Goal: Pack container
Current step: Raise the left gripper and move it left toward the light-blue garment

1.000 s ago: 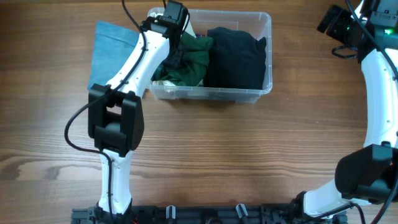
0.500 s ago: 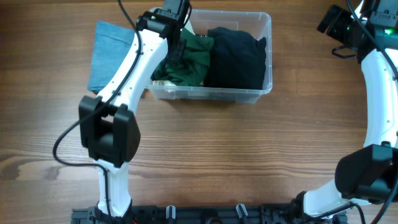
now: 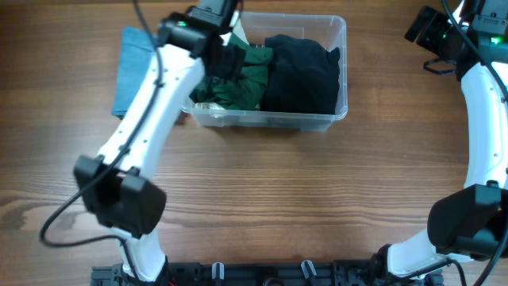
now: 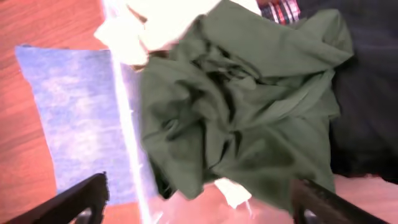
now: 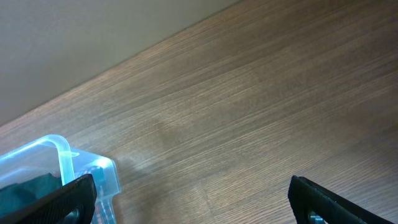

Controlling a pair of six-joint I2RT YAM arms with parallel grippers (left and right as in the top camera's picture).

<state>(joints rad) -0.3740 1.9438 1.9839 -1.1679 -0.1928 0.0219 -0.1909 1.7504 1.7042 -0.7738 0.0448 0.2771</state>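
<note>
Desk (image 3: 317, 199) of brown wood grain, filling the overhead view and carrying all else. Left arm (image 3: 151, 111), white with black joints, reaching from the near edge up over the left end of the container. Right arm (image 3: 480, 119) curving along the far right side, well apart from the container.

Container (image 3: 270, 121) of clear plastic, rectangular with rounded corners, standing upright at the far middle of the desk, one long side toward the arms' bases; a corner of it also caught at the lower left of the right wrist view. Black garment (image 3: 302, 71) folded, filling the right half of the container. Green garment (image 3: 246, 79) crumpled in the left half, touching the black one along its right edge. Blue cloth (image 3: 128, 67) lying flat on the desk outside, just beside the container's left wall (that wall a bright streak between cloth and green garment in the left wrist view).

Left fingers (image 4: 205, 202) spread wide above the green garment, gripping nothing. Right fingers (image 5: 199, 202) likewise spread wide and empty, over bare wood. Pale cream fabric (image 4: 155, 22) at the container's far left corner, touching the green garment. Scrap of red plaid (image 4: 283, 9) peeking out between green and black at the far edge; no telling what it belongs to.
</note>
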